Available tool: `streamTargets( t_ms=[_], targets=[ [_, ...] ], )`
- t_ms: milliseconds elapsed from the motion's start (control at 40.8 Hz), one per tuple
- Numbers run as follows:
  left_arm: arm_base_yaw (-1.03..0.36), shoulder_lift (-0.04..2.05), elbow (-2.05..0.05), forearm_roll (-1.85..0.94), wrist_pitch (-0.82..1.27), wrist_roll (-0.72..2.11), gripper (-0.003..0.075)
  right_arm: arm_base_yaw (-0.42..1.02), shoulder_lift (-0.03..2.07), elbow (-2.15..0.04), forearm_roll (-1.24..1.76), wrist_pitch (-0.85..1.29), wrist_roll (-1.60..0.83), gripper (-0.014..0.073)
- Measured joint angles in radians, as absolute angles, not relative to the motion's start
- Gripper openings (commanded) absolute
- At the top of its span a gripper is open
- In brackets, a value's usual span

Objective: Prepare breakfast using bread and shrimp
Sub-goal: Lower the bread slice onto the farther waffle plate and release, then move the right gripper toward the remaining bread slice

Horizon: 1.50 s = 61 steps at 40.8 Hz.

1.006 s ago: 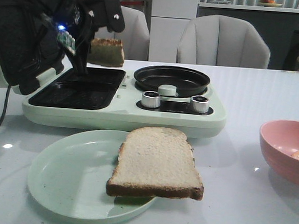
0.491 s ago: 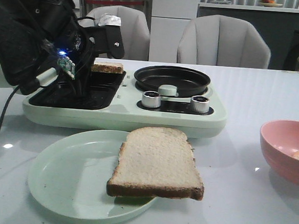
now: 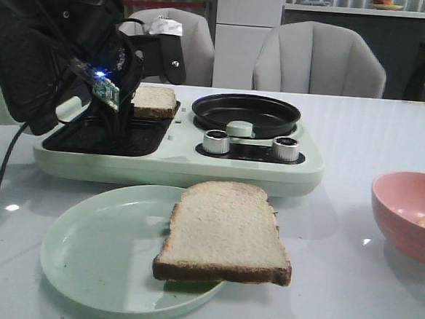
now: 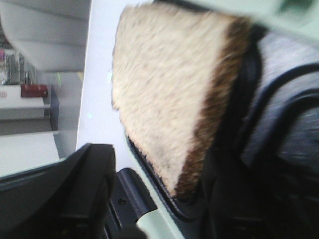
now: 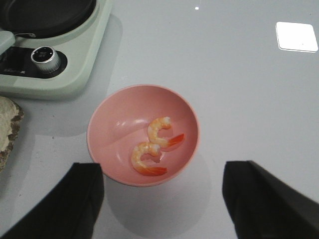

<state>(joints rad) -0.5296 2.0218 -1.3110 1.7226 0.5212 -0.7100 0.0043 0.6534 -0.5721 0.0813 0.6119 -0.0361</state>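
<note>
Nearest you on the table [image 3: 345,139], a pale green plate [image 3: 96,253] carries one slice of bread [image 3: 223,232] lying flat, its near edge hanging over the plate's rim. Neither gripper is close to it; your left gripper is well behind it and higher.

Off to your right, a pink bowl [image 5: 143,134] holds two curled shrimp [image 5: 162,132], touching each other near the bowl's middle. Your right gripper [image 5: 162,199] hovers above the bowl with its fingers [image 5: 60,204] spread wide, one on either side of the near rim, touching nothing.

Farther back stands a pale green breakfast maker [image 3: 177,146]: a dark grill tray [image 3: 112,130] on its left side, a round black pan [image 3: 245,112] on its right, two silver knobs [image 3: 215,141] in front of the pan, and its lid [image 3: 23,51] tilted up at the left.

Your left gripper [image 3: 127,80] sits over the far part of the grill tray, and the second slice of bread [image 3: 154,101] is right at its tip, lying flat on the tray. In the left wrist view that slice [image 4: 174,94] fills the picture, brown crust down against the dark tray. The left fingers stand apart and do not pinch the slice.

Behind the table, two grey chairs [image 3: 318,61] face you.
</note>
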Motion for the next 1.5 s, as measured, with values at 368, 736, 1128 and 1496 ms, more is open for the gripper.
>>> streamTargets(
  t_ms=[368, 736, 1128, 1496],
  targets=[
    [-0.546, 1.66, -1.019, 1.451, 0.415, -0.694, 0.0402, 0.004, 0.653, -0.572, 0.081, 0.612, -0.036, 0.0601],
    [-0.569, 1.172, -0.845, 0.547, 0.647, -0.163, 0.0402, 0.004, 0.653, -0.572, 0.081, 0.61, -0.036, 0.0601],
    [-0.653, 0.862, -0.818, 0.092, 0.739, -0.041, 0.0402, 0.004, 0.653, -0.572, 0.081, 0.61, -0.036, 0.0601],
    [-0.657, 0.842, -0.818, 0.0, 0.748, -0.038, 0.0402, 0.004, 0.653, -0.572, 0.081, 0.61, -0.036, 0.0601]
  ],
)
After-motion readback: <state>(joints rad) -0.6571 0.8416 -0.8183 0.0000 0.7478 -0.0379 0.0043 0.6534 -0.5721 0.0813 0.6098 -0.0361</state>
